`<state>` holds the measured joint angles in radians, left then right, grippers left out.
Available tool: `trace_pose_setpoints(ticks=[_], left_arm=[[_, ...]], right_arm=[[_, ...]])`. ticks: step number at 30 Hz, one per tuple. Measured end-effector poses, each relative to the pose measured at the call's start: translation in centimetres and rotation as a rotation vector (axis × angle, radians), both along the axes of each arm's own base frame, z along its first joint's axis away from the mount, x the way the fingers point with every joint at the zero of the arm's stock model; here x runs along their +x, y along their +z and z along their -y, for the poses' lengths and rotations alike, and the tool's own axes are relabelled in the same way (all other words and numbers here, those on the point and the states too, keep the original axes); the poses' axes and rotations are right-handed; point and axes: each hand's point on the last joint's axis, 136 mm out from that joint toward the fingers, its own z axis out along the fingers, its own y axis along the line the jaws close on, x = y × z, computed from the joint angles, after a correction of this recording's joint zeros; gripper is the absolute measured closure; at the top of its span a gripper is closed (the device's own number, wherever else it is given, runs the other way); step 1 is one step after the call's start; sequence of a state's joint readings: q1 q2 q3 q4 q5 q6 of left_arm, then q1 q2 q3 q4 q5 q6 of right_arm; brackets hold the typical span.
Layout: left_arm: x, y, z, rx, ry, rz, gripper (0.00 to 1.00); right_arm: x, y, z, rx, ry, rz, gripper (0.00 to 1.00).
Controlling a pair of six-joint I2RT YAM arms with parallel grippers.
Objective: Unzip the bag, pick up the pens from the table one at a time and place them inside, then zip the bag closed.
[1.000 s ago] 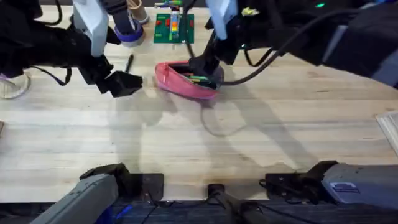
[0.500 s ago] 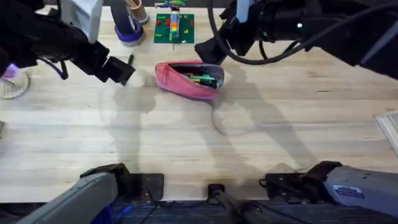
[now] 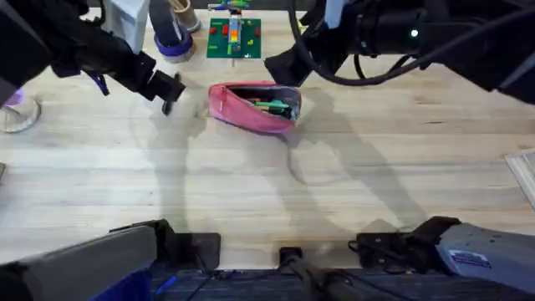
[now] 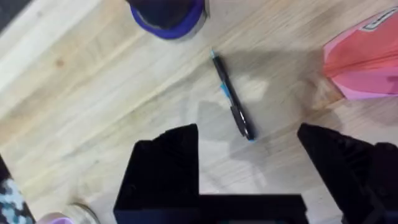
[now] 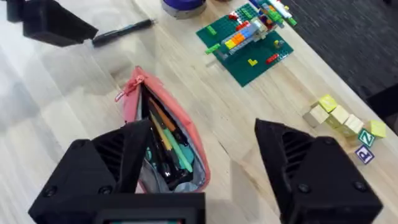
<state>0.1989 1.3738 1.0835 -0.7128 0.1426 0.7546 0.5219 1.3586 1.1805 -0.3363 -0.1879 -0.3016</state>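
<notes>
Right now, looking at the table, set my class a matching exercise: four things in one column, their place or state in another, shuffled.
Things:
1. bag
2. black pen
3. left gripper
4. green baseplate

States:
A. open, above a pen
B. carries coloured bricks
C. unzipped, pens inside
D. lying alone on the wood

Pairs: 1-C, 2-D, 3-A, 4-B

open hand (image 4: 249, 180) above black pen (image 4: 232, 104), bag (image 4: 367, 59) beside.

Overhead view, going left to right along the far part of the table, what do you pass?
Left gripper → pink bag → right gripper.
</notes>
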Motion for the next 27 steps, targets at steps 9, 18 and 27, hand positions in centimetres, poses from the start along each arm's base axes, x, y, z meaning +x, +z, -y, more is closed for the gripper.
trace_pose_setpoints(ticks=[9, 18, 27], left_arm=[[0.6, -4.2, -0.7, -0.017, 0.060, -0.115, 0.007], [2.1, -8.1, -1.1, -0.028, 0.065, -0.169, 0.008], [2.3, -11.0, -1.1, -0.045, 0.067, -0.232, 0.007]], right_arm=[[0.3, 0.0, 0.5, 0.001, -0.016, -0.002, 0.005], [0.3, 0.0, 0.5, 0.002, -0.017, -0.003, 0.004], [0.4, 0.0, 0.5, 0.002, -0.017, -0.002, 0.005]])
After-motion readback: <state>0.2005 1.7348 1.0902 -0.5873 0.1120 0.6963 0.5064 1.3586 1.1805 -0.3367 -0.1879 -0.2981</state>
